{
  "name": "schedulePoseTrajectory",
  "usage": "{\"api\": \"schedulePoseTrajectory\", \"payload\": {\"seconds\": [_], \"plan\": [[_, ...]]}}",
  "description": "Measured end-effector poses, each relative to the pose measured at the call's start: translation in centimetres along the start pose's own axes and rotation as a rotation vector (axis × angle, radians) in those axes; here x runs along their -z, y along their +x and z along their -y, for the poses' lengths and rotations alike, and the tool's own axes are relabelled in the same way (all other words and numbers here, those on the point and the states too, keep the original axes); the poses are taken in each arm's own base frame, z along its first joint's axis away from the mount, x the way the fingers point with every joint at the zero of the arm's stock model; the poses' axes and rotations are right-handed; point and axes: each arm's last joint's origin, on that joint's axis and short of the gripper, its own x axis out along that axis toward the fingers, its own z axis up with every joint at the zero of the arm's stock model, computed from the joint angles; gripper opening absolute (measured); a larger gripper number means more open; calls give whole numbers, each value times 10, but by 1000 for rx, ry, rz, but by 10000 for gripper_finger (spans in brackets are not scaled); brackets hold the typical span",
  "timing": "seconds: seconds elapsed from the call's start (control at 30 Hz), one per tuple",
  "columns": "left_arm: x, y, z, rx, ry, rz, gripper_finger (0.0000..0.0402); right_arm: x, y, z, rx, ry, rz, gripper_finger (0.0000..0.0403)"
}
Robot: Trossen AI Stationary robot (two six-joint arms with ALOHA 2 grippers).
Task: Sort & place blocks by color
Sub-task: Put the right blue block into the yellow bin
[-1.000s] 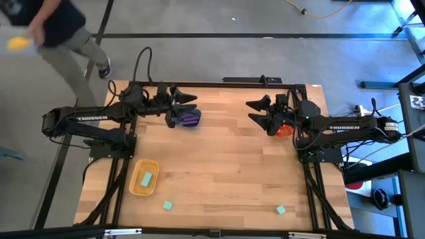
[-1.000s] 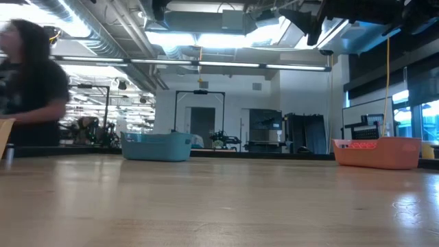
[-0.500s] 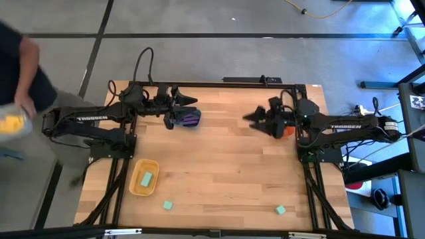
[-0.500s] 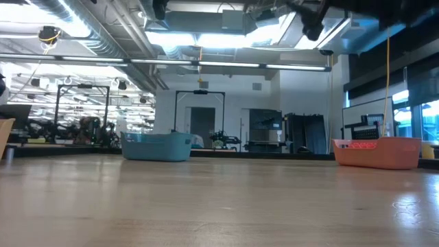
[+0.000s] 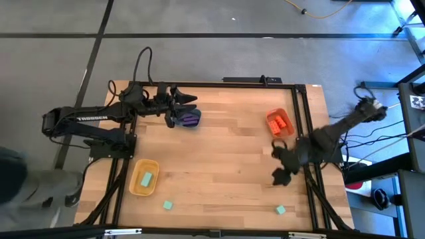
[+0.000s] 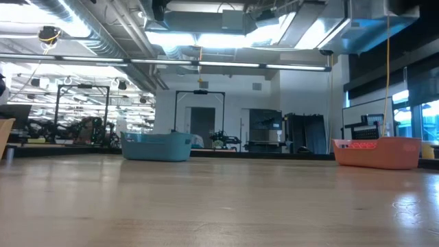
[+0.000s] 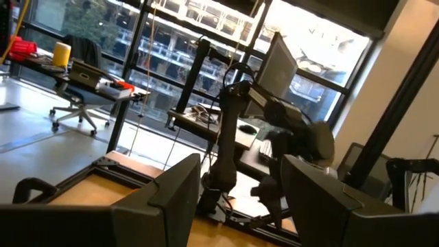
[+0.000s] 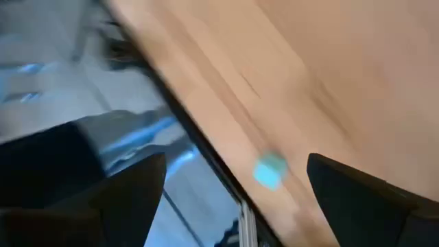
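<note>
Mostly sorted: orange tub [image 5: 279, 122] is filled, one mint block sits in the yellow tub [image 5: 143, 177], two mint blocks [image 5: 168, 206] are left on the bench [image 5: 226, 166]; right pincer [image 5: 284, 166] is spread empty over the bench, left pincer [image 5: 180, 109] spread, idle by the purple pile [image 5: 192, 119].

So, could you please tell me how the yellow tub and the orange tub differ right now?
The yellow tub sits near the table's front left and holds one mint-green block. The orange tub sits toward the back right and holds orange-red blocks. The right hand is near the orange tub; neither hand is by the yellow one. Both are small tubs holding blocks.
</note>
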Motion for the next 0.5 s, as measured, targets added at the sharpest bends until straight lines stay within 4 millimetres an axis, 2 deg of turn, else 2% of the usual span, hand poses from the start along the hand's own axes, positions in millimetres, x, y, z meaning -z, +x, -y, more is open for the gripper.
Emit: {"api": "schedulePoseTrajectory", "payload": {"seconds": [0.13,0.27,0.5], "plan": [[0,0,0,0,0,0,195,33,35,6,138,225,-70,355],[0,0,0,0,0,0,196,59,65,9,251,345,-86,355],[0,0,0,-1,0,-2,196,76,107,0,217,415,-25,355]]}}
